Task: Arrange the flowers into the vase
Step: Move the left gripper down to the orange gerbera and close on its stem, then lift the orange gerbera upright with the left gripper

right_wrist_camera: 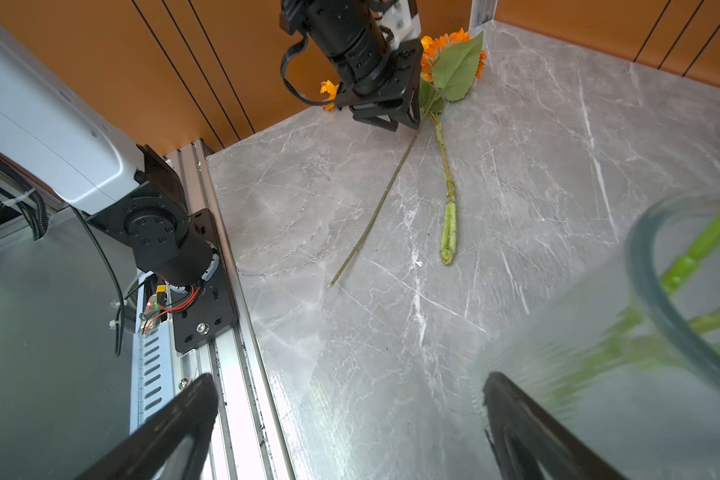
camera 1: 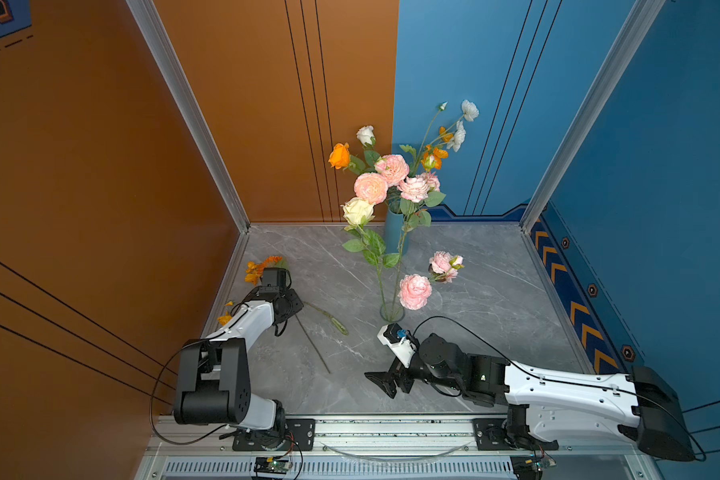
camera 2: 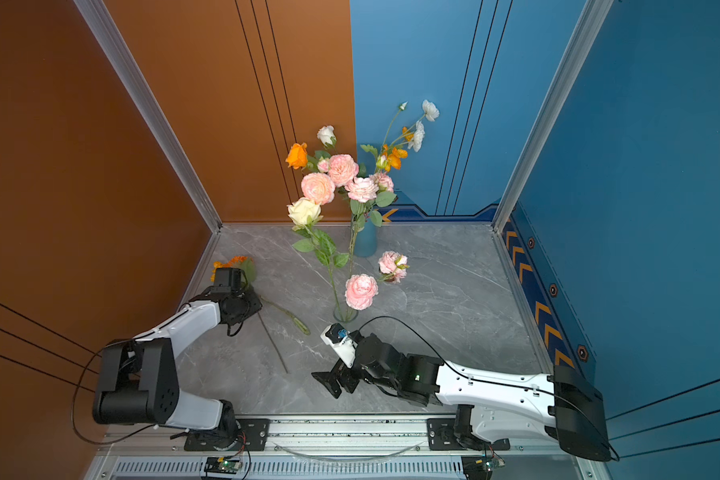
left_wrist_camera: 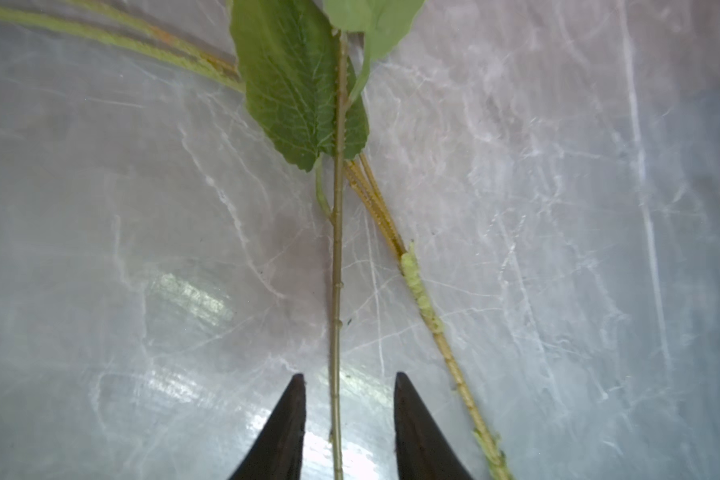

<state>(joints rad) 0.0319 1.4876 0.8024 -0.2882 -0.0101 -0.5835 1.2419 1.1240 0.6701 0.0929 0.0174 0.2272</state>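
**Top views.** Most of the long green-stemmed flowers (camera 1: 385,178) stand in a tall blue vase (camera 1: 395,239) at the back of the grey marble-patterned tabletop (camera 1: 495,332). A cream rose (camera 2: 304,212) and a pink bloom (camera 2: 361,291) rise from a clear glass vase (camera 2: 345,316) near the middle. Two orange-bloomed flowers (camera 1: 260,268) lie flat at the left, under the left gripper (camera 1: 287,307). The right gripper (camera 1: 383,380) hangs just beside the glass vase.

**Left wrist view.** The fingers (left_wrist_camera: 283,432) stand apart, one on each side of a thin bare green stem (left_wrist_camera: 336,291). A gap shows on both sides, so nothing is clamped. A thicker ribbed stem (left_wrist_camera: 425,303) lies alongside, outside the jaws. A broad green leaf (left_wrist_camera: 292,83) sits further up the thin stem.

**Right wrist view.** The right fingers (right_wrist_camera: 171,419) are spread wide and hold nothing. Both lying stems are visible, and the glass vase rim is blurred.

**Handling.** The flowers are probably light, with a springy stem and a top-heavy bloom. Take hold of the bare stem below the leaf, never the petals. A stem this thin may pivot or slip in the jaws, and the neighbouring stem may drag along.

**Markings.** No brand, label or readable writing shows in any view.
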